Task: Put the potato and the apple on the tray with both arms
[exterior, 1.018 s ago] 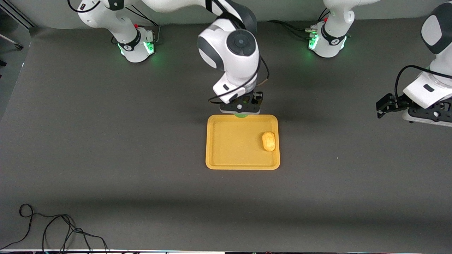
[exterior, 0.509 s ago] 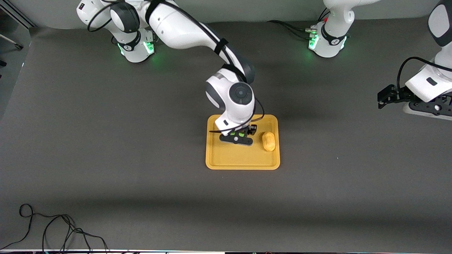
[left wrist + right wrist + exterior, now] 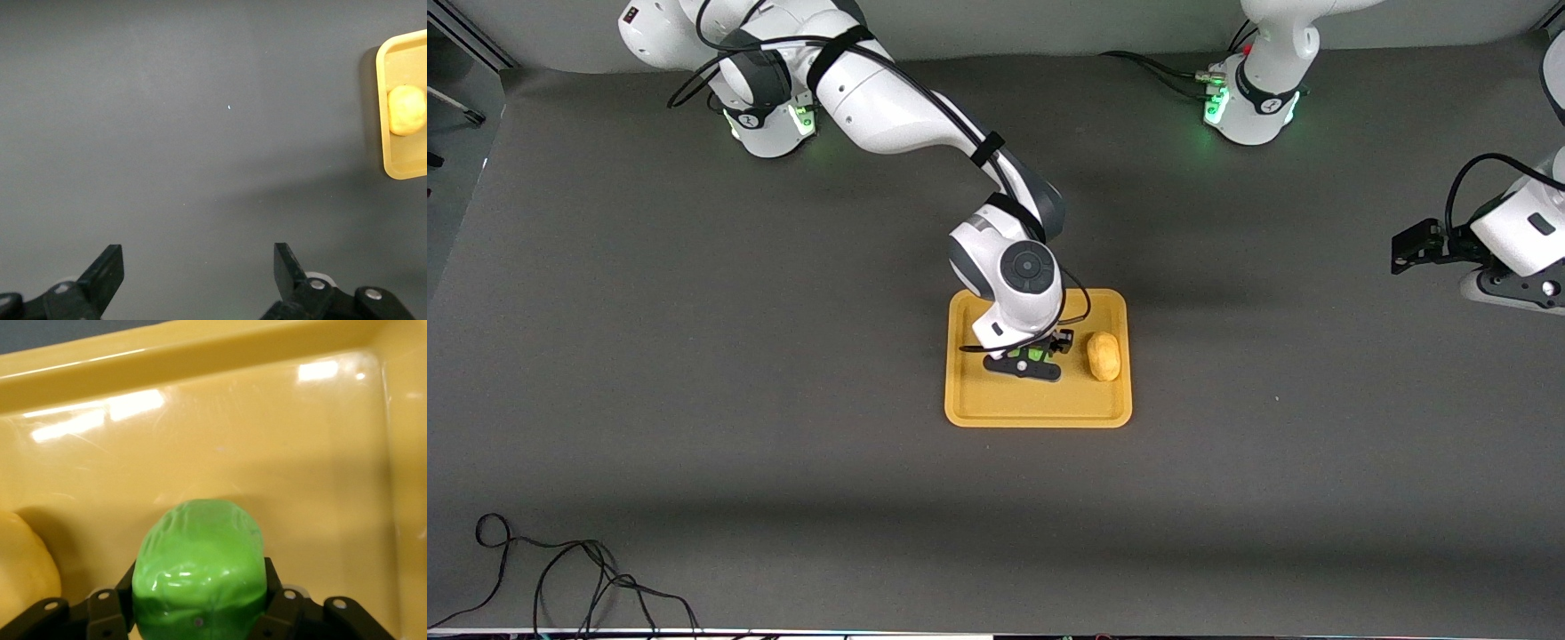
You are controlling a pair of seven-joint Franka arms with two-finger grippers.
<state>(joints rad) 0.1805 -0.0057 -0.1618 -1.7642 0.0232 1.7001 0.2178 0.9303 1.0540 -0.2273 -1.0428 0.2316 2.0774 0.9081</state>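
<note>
- Dark grey table (image 3: 694, 356) carries our tray (image 3: 969, 404); potato (image 3: 1104, 356) already lies there.
- Our right gripper (image 3: 1032, 357) hangs low over it, jaws clamped on the apple (image 3: 199, 570), ready for release.
- Our left gripper (image 3: 199, 273) waits aside, jaws apart.

A: Tray (image 3: 1039, 409), occupied space?
B: Right gripper (image 3: 1024, 364) clamping apple (image 3: 199, 572) mid-tray; potato (image 3: 1104, 356) just beside it.
A: Free room?
B: Tray strip nearest the front camera; open table around.
</note>
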